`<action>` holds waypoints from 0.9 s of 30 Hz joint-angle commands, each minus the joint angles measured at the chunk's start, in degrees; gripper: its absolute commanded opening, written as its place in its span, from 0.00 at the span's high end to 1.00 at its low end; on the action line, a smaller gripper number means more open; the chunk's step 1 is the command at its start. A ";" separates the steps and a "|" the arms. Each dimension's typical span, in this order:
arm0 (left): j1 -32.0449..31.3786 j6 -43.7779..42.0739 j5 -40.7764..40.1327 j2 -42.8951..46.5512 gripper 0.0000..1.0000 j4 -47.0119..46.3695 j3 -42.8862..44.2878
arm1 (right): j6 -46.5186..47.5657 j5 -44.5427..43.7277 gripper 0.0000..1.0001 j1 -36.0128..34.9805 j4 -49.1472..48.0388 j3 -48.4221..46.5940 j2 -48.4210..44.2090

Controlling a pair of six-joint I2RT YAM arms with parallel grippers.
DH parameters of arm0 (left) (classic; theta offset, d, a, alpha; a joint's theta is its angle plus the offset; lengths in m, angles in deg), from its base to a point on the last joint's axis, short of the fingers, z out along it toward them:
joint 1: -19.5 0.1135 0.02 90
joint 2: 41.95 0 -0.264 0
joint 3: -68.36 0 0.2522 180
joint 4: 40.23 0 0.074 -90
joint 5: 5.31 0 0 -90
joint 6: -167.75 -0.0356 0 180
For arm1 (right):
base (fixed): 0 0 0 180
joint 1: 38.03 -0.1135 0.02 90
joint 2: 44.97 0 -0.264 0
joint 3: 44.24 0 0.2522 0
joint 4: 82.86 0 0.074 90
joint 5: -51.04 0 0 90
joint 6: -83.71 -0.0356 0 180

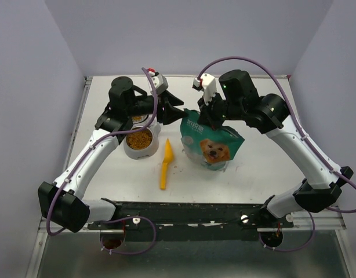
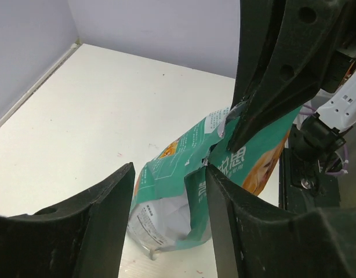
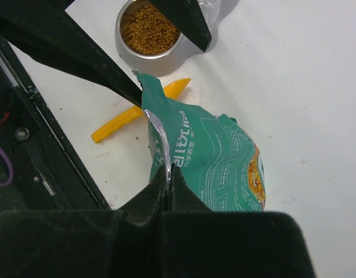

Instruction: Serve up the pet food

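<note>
The pet food (image 1: 140,139) is brown kibble filling a metal bowl (image 1: 127,149) left of centre; the right wrist view shows the pet food (image 3: 150,28) at the top. A teal-and-white bag (image 1: 211,142) with a dog picture stands mid-table. My right gripper (image 1: 204,119) is shut on the bag's (image 3: 218,156) top edge, seen pinched at the right gripper (image 3: 168,172). My left gripper (image 1: 177,113) stands open at the bag's upper left corner. In the left wrist view the bag's (image 2: 172,197) crumpled mouth shows between the left gripper's (image 2: 169,171) spread fingers (image 2: 224,220).
A yellow-orange scoop (image 1: 166,165) lies on the table between bowl and bag, seen also as the scoop (image 3: 137,113) under the bag's corner. A few loose crumbs lie near it. Grey walls close in the white table (image 1: 265,174) on three sides.
</note>
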 commanded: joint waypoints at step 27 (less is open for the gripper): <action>-0.36 19.60 11.24 -6.84 1.00 -19.36 -0.46 | -3.85 -15.96 0.24 -0.73 6.56 2.52 -1.38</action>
